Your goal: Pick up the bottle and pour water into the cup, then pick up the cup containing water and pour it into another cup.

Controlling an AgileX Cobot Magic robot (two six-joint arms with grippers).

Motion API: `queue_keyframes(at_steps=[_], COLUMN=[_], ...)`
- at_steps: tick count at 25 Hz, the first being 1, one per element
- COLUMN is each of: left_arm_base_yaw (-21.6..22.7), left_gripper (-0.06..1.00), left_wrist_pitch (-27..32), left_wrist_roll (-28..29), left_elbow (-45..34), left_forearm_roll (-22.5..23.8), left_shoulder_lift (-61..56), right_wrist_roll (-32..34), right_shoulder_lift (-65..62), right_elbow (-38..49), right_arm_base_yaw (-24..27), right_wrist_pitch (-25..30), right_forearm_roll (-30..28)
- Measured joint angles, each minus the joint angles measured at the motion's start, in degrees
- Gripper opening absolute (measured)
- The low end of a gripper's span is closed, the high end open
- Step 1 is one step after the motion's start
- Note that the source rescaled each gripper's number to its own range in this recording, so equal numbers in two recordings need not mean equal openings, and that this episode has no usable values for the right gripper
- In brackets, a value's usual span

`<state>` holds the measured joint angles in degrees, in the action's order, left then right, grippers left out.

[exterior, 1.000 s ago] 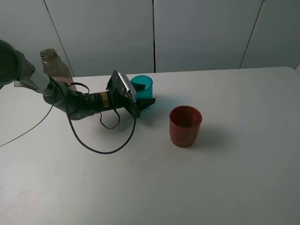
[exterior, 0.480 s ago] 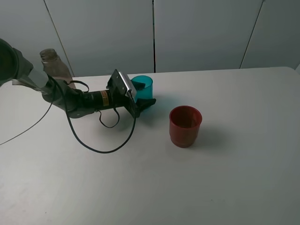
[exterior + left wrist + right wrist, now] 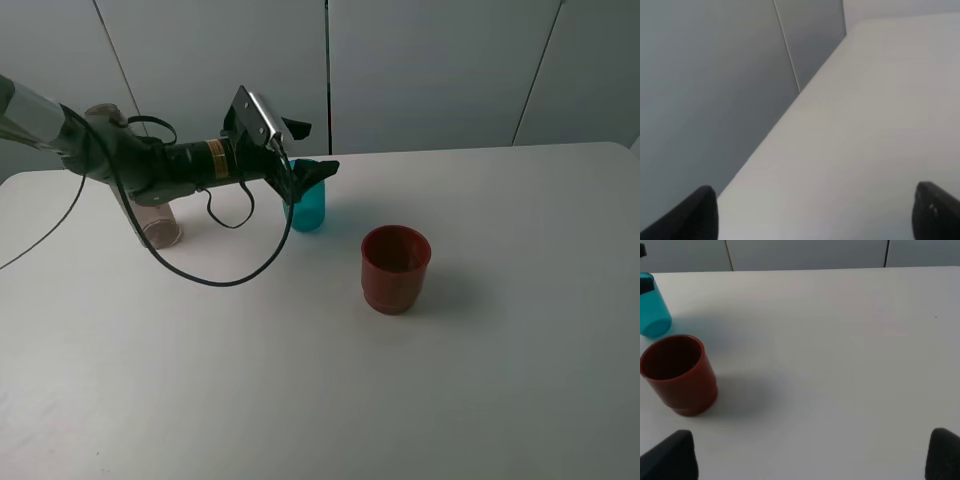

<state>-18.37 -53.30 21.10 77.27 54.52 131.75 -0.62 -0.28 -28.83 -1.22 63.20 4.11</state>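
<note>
The teal cup [image 3: 308,208] stands upright on the table, free of any grip. My left gripper [image 3: 312,148] hovers just above it, fingers spread wide and empty; in the left wrist view the left gripper [image 3: 817,215] shows only bare table and wall between its tips. Another cup [image 3: 395,268], dark red, stands to the right and nearer the front. The bottle [image 3: 158,228] stands at the far left, mostly hidden behind the left arm. In the right wrist view my right gripper [image 3: 807,457] is open, looking at the red cup [image 3: 679,372] and the teal cup [image 3: 652,307].
A black cable [image 3: 215,275] loops from the left arm through the air above the white table [image 3: 480,380]. Grey wall panels [image 3: 430,70] close off the table's far edge.
The left gripper opened and let go of the teal cup, then rose above it. The cup now stands alone on the table. The red cup did not move.
</note>
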Motion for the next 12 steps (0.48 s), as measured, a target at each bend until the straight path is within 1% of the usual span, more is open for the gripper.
queue_keyframes(at_steps=[2, 4, 8, 12], left_arm_base_yaw=[-0.6, -1.2, -2.4, -3.4], left_gripper=[0.97, 0.97, 0.97, 0.97], left_wrist_pitch=[2.4, 6.5, 17.3, 27.7], left_wrist_roll=[3.8, 7.6, 15.4, 21.1], left_elbow=[0.0, 0.0, -0.1, -0.1], left_forearm_roll=[0.1, 0.2, 0.3, 0.5], left_shoulder_lift=[-2.8, -5.7, -12.5, -20.2], right_wrist_roll=[0.0, 0.0, 0.0, 0.0], right_shoulder_lift=[0.0, 0.0, 0.0, 0.0], right_elbow=[0.0, 0.0, 0.0, 0.0], right_arm_base_yaw=[0.0, 0.0, 0.0, 0.0], right_wrist_pitch=[0.0, 0.0, 0.0, 0.0], right_forearm_roll=[0.0, 0.0, 0.0, 0.0])
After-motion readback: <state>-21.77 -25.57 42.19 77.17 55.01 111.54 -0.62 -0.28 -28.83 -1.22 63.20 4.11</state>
